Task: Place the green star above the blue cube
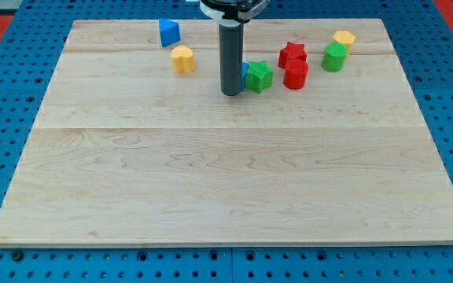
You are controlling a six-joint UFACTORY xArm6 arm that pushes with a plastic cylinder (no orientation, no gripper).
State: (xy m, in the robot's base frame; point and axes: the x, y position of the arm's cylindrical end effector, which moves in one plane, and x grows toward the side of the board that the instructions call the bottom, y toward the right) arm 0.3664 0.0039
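Note:
The green star point(259, 76) lies on the wooden board point(226, 181) near the view's top, right of centre. My tip point(231, 93) rests on the board just left of the star and slightly below it. A blue block point(244, 73) shows only as a thin sliver between the rod and the star, touching the star's left side; the rod hides its shape. Another blue block point(168, 32), wedge-like, sits farther left near the board's top edge.
A yellow block point(182, 59) sits left of the rod. A red star point(292, 53) and a red block point(296, 75) lie just right of the green star. A green cylinder point(335, 56) and a yellow block point(344, 39) sit farther right.

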